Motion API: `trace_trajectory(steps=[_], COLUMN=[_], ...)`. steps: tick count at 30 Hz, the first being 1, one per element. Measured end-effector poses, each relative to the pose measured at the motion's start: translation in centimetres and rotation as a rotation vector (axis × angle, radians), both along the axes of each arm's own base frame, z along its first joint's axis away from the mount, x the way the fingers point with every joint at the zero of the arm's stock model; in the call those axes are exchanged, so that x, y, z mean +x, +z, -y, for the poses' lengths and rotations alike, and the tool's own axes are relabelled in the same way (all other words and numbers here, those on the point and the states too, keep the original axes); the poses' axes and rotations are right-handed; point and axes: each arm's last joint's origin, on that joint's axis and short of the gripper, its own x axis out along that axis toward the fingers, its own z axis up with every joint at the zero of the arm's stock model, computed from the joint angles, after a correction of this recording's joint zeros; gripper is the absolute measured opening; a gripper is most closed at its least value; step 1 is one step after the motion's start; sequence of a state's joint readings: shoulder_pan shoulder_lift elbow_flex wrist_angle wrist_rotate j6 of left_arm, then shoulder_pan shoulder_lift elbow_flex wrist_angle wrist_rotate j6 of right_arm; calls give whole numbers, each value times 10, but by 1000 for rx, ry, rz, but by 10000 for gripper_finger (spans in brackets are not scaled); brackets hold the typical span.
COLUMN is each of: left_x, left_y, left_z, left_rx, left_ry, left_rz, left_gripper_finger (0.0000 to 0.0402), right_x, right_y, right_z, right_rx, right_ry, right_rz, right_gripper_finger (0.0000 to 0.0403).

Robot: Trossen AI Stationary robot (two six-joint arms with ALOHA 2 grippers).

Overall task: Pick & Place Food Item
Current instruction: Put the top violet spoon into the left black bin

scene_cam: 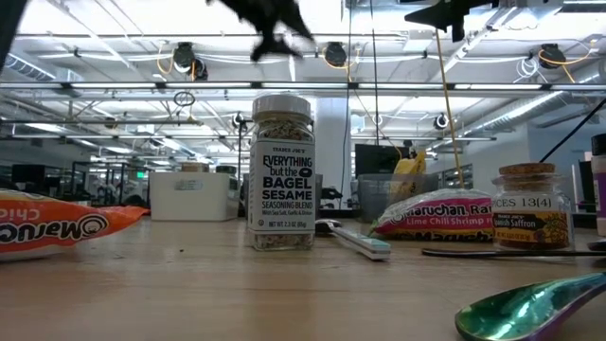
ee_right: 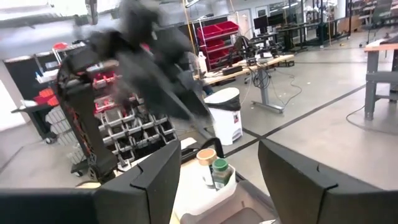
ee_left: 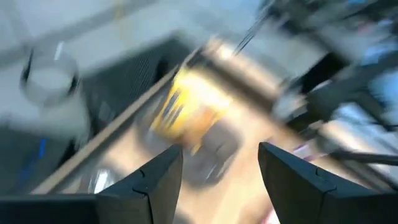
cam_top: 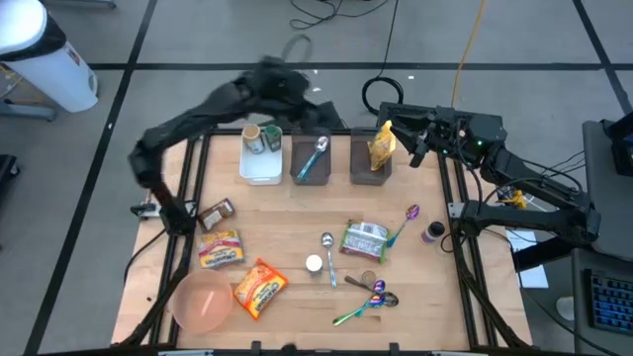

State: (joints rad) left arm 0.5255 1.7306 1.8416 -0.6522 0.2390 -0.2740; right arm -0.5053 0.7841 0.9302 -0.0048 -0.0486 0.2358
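The left gripper [cam_top: 321, 114] hangs above the far edge of the worktop [cam_top: 287, 222], over the middle bin, its two dark fingers [ee_left: 158, 180] standing apart with nothing between them. Its arm bends up from the left edge in a high arch.

The right gripper [cam_top: 410, 138] sits just beside the far right corner, jaws parted and empty, its arm raised high above the right edge.

Three square bins line the far edge. The white one [cam_top: 259, 168] holds two small jars. The middle grey one [cam_top: 313, 163] holds a blue spoon. The right grey one [cam_top: 370, 168] holds a crinkled yellow food packet [cam_top: 381, 146], standing upright.

Near the middle stands a glass jar [scene_cam: 282, 170] with a pale lid, labelled "TRADER JOE'S EVERYTHING but the BAGEL SESAME SEASONING BLEND". A green noodle packet [cam_top: 364, 240] reads "Maruchan" and "Lime Chili Shrimp". An orange Maruchan packet [cam_top: 259, 288] lies toward the near edge beside a pink round bowl [cam_top: 203, 301]. A small cork-topped jar [scene_cam: 530, 208] reads "Spanish Saffron". Iridescent metal spoons [cam_top: 368, 300] lie near the near edge.
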Motion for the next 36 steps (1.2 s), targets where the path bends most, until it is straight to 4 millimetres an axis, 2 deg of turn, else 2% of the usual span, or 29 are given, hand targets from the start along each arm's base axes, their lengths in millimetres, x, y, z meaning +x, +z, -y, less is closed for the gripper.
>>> trace_trajectory(steps=[4, 8, 11, 15, 18, 21, 29, 33, 36], left_x=[-36, -75, -101, -122, -133, -143, -158, -162, -162], left_y=[57, 95, 107, 108, 97, 80, 2, -35, -61], left_z=[40, 80, 101, 120, 131, 139, 151, 156, 159], left_rx=[153, 256, 287, 297, 306, 294, 107, 0, -62], left_ry=[-129, -232, -272, -284, -301, -308, -276, -266, -260], left_rz=[172, 277, 282, 237, 249, 302, 345, 311, 255], left_gripper_finger=[218, 218, 218, 218, 218, 218, 218, 218, 218], right_x=[0, 1, 1, 1, 4, 12, 36, 40, 44], right_y=[0, 0, 0, -1, -5, -18, -76, -107, -122], right_z=[0, 0, 0, 0, 0, -2, -16, -22, -29], right_rx=[54, 102, 146, 221, 280, 338, 449, 528, 563], right_ry=[4, 13, 16, 21, 34, 72, 213, 204, 218], right_rz=[26, 48, 69, 103, 128, 166, 396, 510, 544], right_gripper_finger=[208, 208, 208, 208, 208, 208, 208, 208, 208])
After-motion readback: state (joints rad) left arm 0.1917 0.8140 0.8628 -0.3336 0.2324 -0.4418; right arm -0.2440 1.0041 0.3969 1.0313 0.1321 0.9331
